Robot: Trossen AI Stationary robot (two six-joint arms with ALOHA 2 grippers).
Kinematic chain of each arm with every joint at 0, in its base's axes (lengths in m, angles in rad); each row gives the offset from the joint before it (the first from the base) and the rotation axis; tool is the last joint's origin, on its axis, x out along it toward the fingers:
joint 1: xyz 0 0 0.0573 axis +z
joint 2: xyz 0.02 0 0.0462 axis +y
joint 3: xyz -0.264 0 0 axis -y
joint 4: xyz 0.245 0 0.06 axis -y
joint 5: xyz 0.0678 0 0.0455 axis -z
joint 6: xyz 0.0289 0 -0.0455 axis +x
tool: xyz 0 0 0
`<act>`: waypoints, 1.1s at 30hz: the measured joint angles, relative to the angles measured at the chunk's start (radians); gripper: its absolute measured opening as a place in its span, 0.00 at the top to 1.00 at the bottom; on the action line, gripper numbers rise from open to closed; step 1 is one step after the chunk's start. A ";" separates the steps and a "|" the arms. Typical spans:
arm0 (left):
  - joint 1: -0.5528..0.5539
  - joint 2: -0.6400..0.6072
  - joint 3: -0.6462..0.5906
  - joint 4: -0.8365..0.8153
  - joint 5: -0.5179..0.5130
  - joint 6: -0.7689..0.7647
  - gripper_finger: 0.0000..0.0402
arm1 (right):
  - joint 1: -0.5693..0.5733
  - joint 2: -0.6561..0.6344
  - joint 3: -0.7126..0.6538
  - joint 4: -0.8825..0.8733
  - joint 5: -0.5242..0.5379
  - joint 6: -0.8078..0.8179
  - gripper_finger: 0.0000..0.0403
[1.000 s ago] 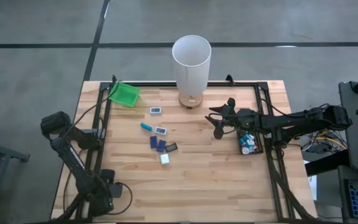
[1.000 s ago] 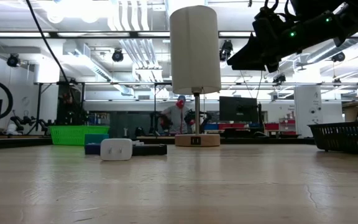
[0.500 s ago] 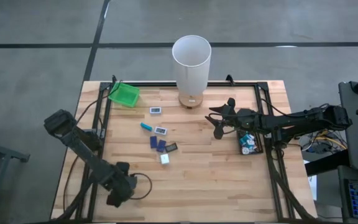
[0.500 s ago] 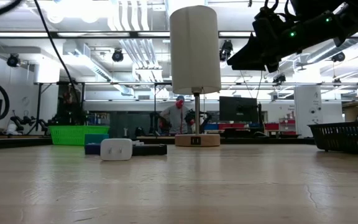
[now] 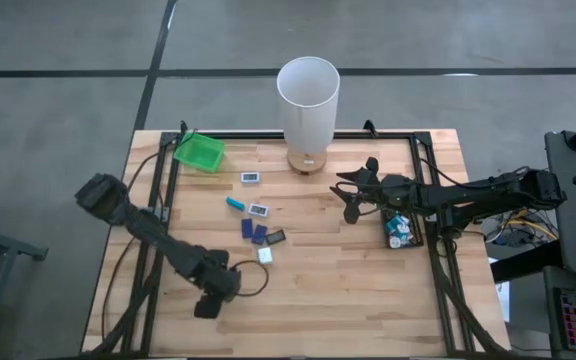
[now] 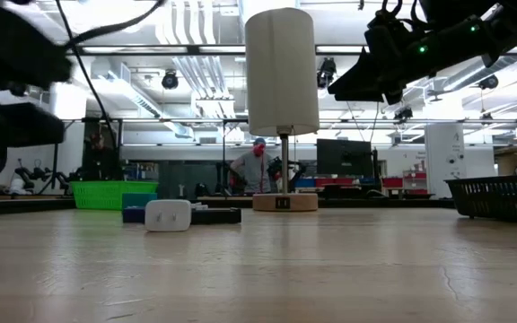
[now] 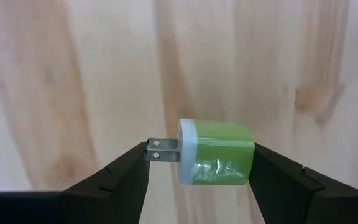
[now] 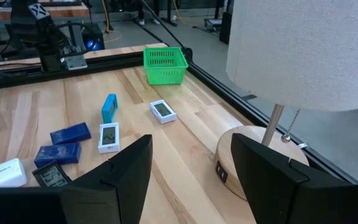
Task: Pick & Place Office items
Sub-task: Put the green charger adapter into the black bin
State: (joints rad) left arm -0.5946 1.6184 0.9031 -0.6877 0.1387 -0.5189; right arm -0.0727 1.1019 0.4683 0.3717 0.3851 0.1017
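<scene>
one small green-and-white plug adapter sits clamped in my left claw over the worktop; light, rigid, slick plastic, best pinched across its flat sides. my right claw hangs apart, empty.

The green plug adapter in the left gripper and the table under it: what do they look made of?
The green plug adapter looks like smooth, slightly glossy plastic, with a white faceplate and two prongs that look like metal; soft highlights show on its side. It sits between the left gripper's fingers. The table looks like pale wood in glued strips, going by its visible grain and seams.
</scene>
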 joint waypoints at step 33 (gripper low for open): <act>0.396 0.030 0.333 -0.085 -0.113 0.301 0.39 | 0.000 0.000 0.000 0.000 0.000 0.000 0.46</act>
State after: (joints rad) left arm -0.1988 1.6485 1.2359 -0.7731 0.0260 -0.2179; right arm -0.0727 1.1019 0.4683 0.3717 0.3851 0.1017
